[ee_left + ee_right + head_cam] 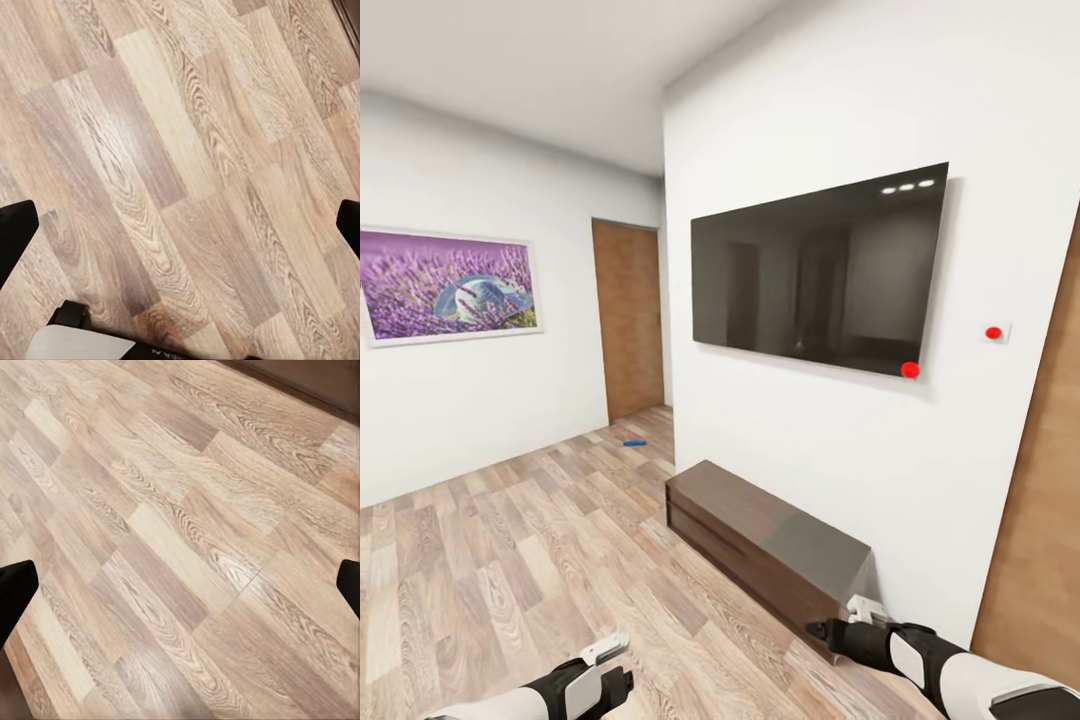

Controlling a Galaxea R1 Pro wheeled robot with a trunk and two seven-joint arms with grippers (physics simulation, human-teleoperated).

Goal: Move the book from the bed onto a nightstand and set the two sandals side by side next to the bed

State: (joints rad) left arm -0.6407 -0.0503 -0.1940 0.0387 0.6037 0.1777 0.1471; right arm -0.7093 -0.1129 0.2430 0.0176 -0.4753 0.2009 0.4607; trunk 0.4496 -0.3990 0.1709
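One bright blue sandal lies flat on the wood-plank floor far ahead, near a brown door. The other sandal, the book, the bed and the nightstands are out of view. My left gripper hangs low at the bottom of the head view; in its wrist view the left gripper is open, its dark fingertips wide apart over bare planks. My right gripper hovers beside the low bench's near end; the right gripper is open too, with nothing between its fingers.
A low dark wood bench stands against the white wall under a wall-mounted black TV. A brown door is at the far end, another wooden door at the right. A lavender picture hangs on the left wall.
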